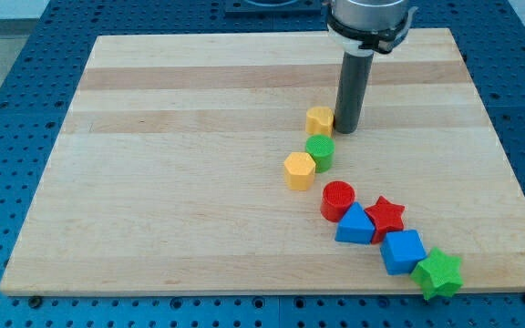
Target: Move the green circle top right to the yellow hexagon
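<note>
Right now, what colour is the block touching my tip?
Yellow: the yellow block sits against my tip on the view's left, seen in the camera view.

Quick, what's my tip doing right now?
My tip: no claw, holding nothing; beside the upper yellow block, on its right, above-right of the green circle.

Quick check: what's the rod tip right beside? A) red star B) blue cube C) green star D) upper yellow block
D: my tip sits just to the view's right of the upper yellow block, right up against it, above the green circle; the others lie further down the board.
</note>
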Controlling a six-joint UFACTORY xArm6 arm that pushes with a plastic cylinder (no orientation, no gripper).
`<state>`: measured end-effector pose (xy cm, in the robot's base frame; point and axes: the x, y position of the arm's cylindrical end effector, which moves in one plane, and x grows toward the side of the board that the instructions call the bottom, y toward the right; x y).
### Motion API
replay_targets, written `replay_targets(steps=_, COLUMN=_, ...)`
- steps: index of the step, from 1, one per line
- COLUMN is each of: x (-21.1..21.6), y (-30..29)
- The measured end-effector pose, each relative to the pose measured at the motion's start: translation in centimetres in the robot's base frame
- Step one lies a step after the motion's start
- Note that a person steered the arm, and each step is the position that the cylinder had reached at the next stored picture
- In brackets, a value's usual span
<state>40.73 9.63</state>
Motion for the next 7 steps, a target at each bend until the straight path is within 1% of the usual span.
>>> replay_targets(steps=1, x=4.3, y=0.0)
replay_targets(steps=2, x=5.0, y=-0.4)
replay_targets(steps=5, x=4.6, y=-1.9)
replay_targets(steps=7, x=4.0, y=-1.9)
